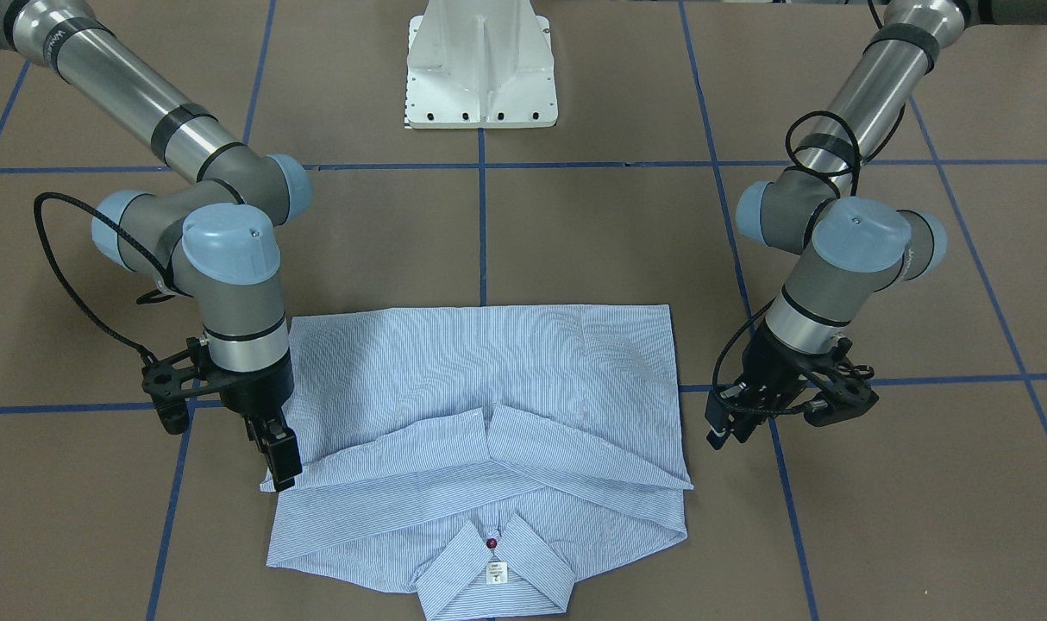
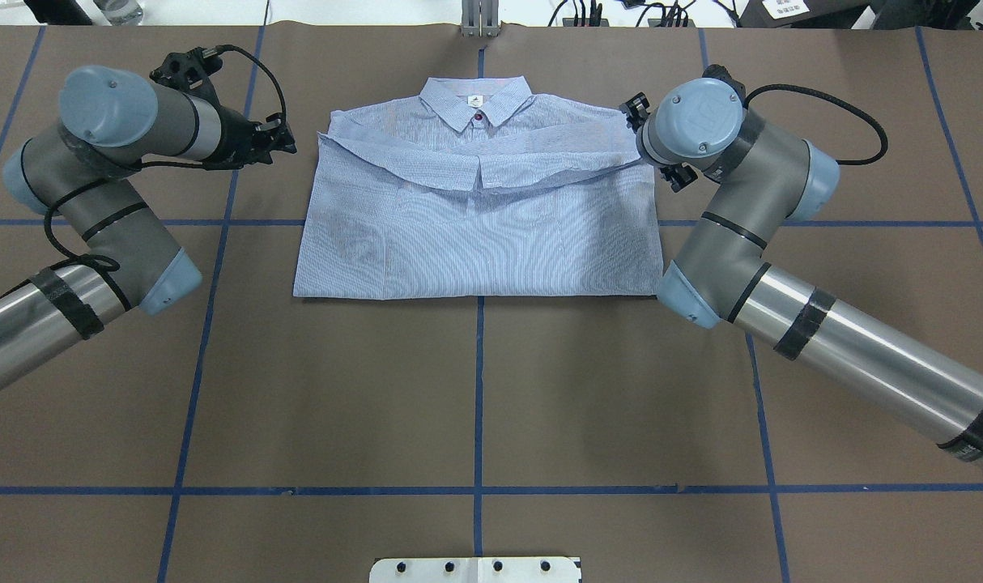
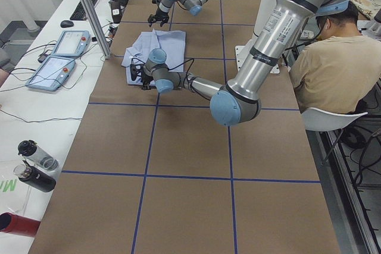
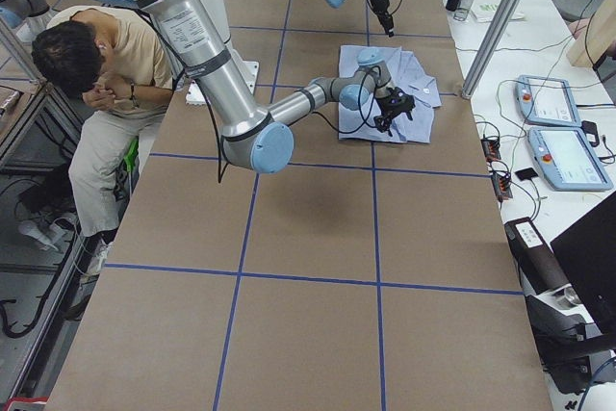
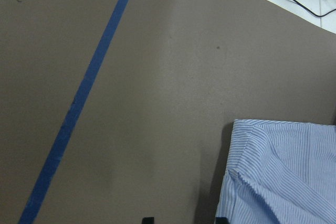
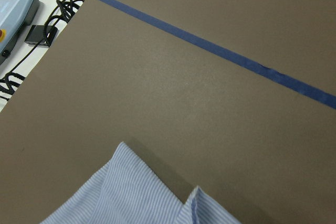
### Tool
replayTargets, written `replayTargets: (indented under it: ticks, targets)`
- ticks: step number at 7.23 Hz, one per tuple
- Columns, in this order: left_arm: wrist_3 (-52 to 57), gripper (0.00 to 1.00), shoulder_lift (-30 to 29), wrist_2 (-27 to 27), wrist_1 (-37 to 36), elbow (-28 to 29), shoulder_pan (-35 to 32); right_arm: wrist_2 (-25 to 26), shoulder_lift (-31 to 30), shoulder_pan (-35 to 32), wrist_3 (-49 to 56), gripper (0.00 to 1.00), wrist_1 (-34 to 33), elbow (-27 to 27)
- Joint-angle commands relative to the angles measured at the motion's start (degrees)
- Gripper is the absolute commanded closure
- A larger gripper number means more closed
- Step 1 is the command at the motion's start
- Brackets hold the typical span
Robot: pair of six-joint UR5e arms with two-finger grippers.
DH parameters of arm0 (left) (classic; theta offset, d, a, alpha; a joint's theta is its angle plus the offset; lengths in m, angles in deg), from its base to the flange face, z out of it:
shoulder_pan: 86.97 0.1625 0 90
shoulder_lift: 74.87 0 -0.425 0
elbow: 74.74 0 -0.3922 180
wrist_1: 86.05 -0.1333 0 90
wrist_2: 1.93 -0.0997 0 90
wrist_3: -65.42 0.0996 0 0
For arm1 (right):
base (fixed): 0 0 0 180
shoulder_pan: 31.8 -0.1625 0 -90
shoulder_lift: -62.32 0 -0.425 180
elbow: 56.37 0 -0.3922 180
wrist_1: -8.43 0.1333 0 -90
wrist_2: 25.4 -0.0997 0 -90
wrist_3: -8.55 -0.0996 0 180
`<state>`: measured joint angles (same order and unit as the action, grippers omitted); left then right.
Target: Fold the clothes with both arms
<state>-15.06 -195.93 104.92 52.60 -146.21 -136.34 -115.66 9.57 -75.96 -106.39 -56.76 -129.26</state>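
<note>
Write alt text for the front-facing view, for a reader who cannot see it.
A striped shirt lies on a brown table, sleeves folded across it, collar nearest the camera. The right gripper hangs at its edge on the view's left; the left gripper hangs apart from it on the view's right.

Brown desk (image 2: 475, 389) lying under grid of blue tape lines (image 2: 378, 490). White pedestal base (image 1: 482, 65) standing at middle of desk's robot-side edge. Person (image 3: 333, 69) sitting on white chair (image 3: 324, 126) just off that edge, head bent down. Two teach pendants (image 3: 59, 56) lying on white side table along desk's far edge, cables trailing. Clear bottle, dark one (image 3: 36, 166) and red one (image 3: 18, 223) lying near far-left corner. Metal post (image 3: 89, 13) rising at far edge.
</note>
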Motion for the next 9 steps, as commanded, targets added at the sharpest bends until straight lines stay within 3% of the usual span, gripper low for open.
replayTargets:
  ticks: [1,2,4,5,6,7,9]
  targets:
    - [0.1,0.51,0.0,-0.1,-0.1,0.1,0.1,0.0,3.1,-0.6,3.6,0.01,2.5,6.3]
    - [0.1,0.51,0.0,-0.1,-0.1,0.2,0.1,-0.1,4.0,-0.6,3.8,0.02,2.5,7.4]
    - [0.1,0.51,0.0,-0.1,-0.1,0.2,0.1,-0.4,4.0,-0.6,5.4,0.2,2.5,8.4]
    - [0.1,0.51,0.0,0.0,-0.1,0.2,0.1,-0.4,3.8,-0.7,7.3,0.37,2.5,8.3]
    - [0.1,0.51,0.0,0.0,-0.1,0.2,0.1,-0.8,4.1,-0.7,7.4,0.83,2.5,8.4]
    - [0.1,0.51,-0.1,0.0,-0.1,0.2,0.1,-2.4,4.1,-1.0,7.9,1.0,2.5,8.3]
    - [0.1,0.51,-0.1,0.0,0.0,0.1,0.1,-5.0,4.1,-2.4,9.3,1.0,2.5,8.1]
